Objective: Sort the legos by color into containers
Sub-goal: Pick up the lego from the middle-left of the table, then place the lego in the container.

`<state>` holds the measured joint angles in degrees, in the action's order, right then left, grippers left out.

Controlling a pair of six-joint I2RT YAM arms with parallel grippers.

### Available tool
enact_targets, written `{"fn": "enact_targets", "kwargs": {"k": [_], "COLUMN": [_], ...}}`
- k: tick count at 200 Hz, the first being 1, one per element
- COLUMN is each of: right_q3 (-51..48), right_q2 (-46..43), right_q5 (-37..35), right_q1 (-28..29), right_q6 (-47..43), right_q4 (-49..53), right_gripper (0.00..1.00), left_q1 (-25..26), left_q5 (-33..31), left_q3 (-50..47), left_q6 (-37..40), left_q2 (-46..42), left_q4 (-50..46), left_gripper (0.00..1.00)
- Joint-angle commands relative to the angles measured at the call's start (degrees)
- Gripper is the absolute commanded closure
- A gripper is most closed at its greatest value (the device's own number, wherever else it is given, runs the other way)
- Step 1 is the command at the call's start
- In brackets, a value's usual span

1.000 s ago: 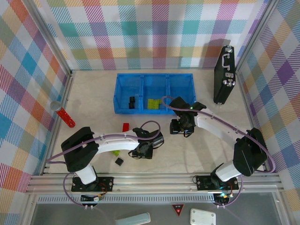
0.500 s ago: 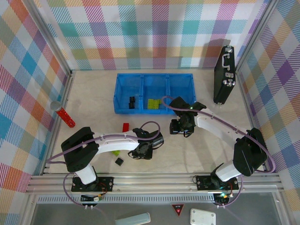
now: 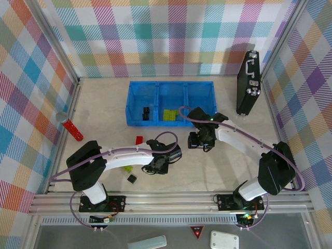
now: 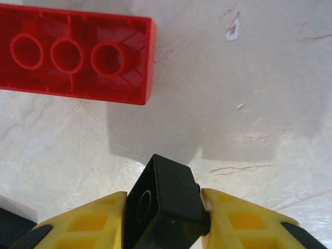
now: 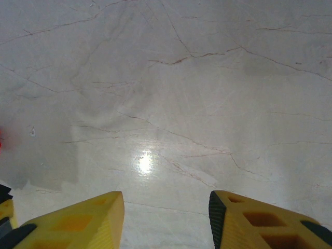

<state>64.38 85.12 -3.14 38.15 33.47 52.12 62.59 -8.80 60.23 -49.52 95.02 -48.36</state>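
Note:
My left gripper (image 4: 164, 220) is shut on a small black lego (image 4: 167, 199), pinched tilted between the yellow fingers just above the table. A red lego (image 4: 78, 54) lies upside down ahead of it. From above, the left gripper (image 3: 155, 167) is at centre front, with the red lego (image 3: 139, 140), a lime-green lego (image 3: 127, 168) and another black lego (image 3: 132, 178) around it. The blue tray of containers (image 3: 171, 83) holds black legos (image 3: 146, 112) in its left compartment and green legos (image 3: 169, 114) in the middle one. My right gripper (image 5: 166, 218) is open over bare table, in front of the tray (image 3: 198, 141).
A red cylinder with a grey cap (image 3: 71, 128) lies at the left edge. A black case with metal latches (image 3: 248, 83) stands at the back right. Checked walls close in the table on three sides.
The left gripper's fingers have closed onto the black lego. The right arm has stayed still.

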Motion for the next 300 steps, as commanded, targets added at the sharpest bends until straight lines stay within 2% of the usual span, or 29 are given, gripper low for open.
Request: {"fn": "enact_targets", "kwargs": {"k": [1,60,107,162,228,300], "right_q3": [0.86,1.01,1.19,1.71,1.89,0.85], "right_q2": [-0.41,-1.66,-2.93,-4.24,-5.62,-8.56], "right_q5": [-0.31,-1.78,-3.17,-4.59,-5.66,-7.68], "right_q1": [-0.36,-0.36,-0.36,-0.36,-0.36,-0.42], "right_q6": [0.29,0.85,1.80,2.73,3.55,4.91], "right_q4": [1.71,3.22,4.74,6.55,8.08,10.63], "right_gripper": [0.51,0.51,0.51,0.51,0.51,0.51], "left_q1": [-0.20,-6.43,-14.55,-23.74,-34.51,-40.97], "left_q5": [-1.84,-0.79,1.84,4.10,4.50,5.58], "left_q3": [1.82,3.79,6.56,13.54,28.78,44.16], "left_q6": [1.67,6.92,13.38,21.31,30.16,33.83], "left_q2": [-2.02,-5.48,-8.91,-8.93,2.46,18.70], "left_q4": [-3.24,-3.49,-4.23,-5.95,-5.85,-3.74], "left_gripper": [0.68,0.68,0.78,0.77,0.76,0.75]}}
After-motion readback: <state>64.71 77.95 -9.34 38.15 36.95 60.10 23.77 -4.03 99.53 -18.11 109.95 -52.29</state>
